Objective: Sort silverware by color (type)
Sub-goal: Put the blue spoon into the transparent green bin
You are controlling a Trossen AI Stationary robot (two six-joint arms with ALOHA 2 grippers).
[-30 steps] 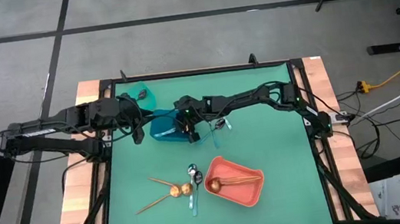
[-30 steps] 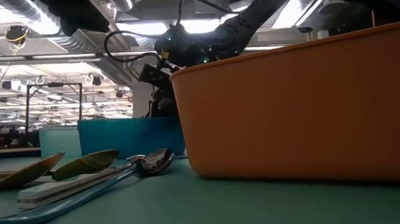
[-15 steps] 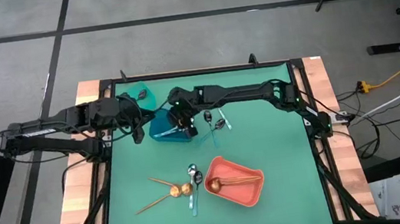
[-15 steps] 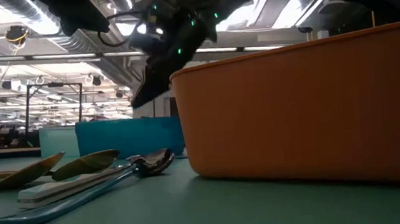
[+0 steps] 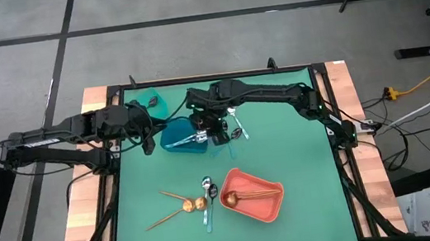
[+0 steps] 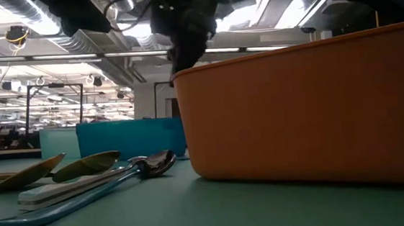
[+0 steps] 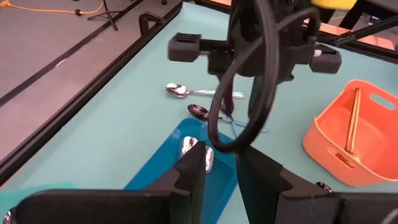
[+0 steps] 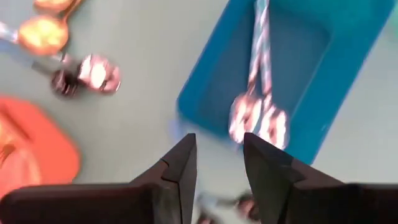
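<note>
Silver spoons (image 8: 258, 118) lie in the blue bin (image 5: 177, 134) at the tabletop's far middle, and one more silver spoon and two dark, blue-handled ones rest loose on the green tabletop (image 5: 303, 159) just beside that bin. Nearer the front, copper-gold spoons (image 5: 183, 206) and a blue-handled spoon (image 5: 207, 209) lie in a small cluster beside the coral bin (image 5: 251, 195), which already holds copper-gold pieces. The right claw (image 8: 214, 165) hangs above the blue bin's edge, its fingers apart with nothing between them. The left claw (image 7: 219, 171) waits by the teal bin (image 5: 149, 104) at the far left, its fingers a little apart and empty too. From here the risk, as I judge it, is a bad pick: the loose spoons lie flat and close together, so the fingers could slide off one or nudge its neighbour away. The blue bin's wall stands right next to them and could catch a finger on the way down.
</note>
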